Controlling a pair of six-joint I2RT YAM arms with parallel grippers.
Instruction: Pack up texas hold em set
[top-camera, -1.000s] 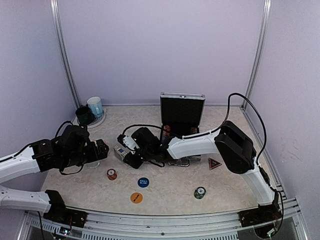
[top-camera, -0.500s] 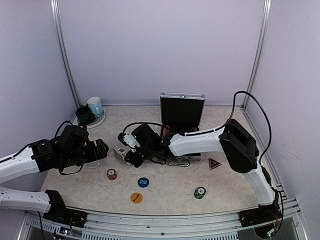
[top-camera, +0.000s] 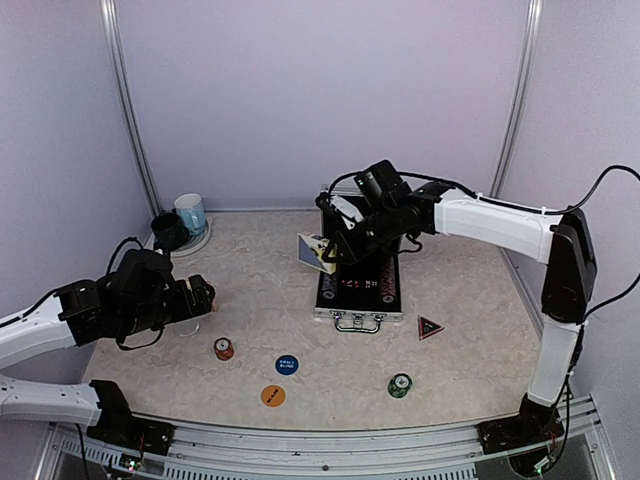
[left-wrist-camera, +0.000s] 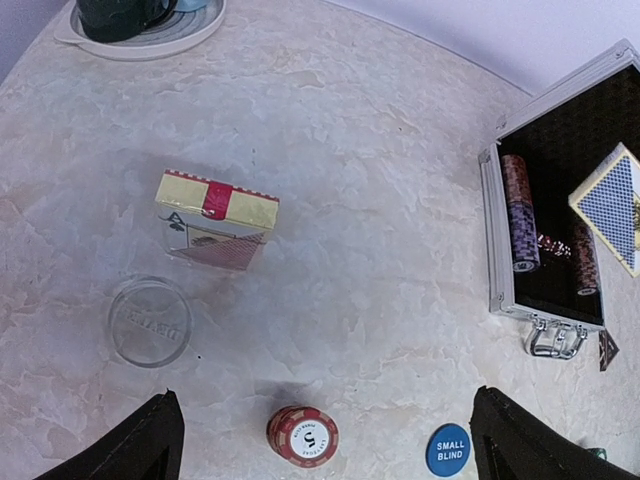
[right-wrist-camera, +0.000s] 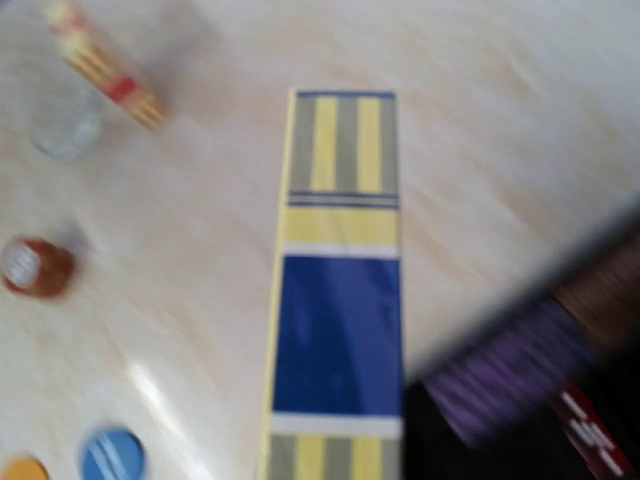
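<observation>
The texas hold em set's silver case (top-camera: 355, 316) lies open, chip rows (left-wrist-camera: 517, 215) in its black lining. Our right arm stretches over the case's left edge, right gripper (top-camera: 333, 252) clenched on a tilted blue-and-yellow card deck (top-camera: 314, 252). Left of the case our left gripper (top-camera: 198, 298) hangs low, jaws spread wide. The left wrist view reveals a red deck (left-wrist-camera: 215, 215) and a clear disc (left-wrist-camera: 150, 322) marked "DEALER", the deck mostly hidden from above. In front of the case, a blue button (top-camera: 287, 365) reads "SMALL BLIND".
</observation>
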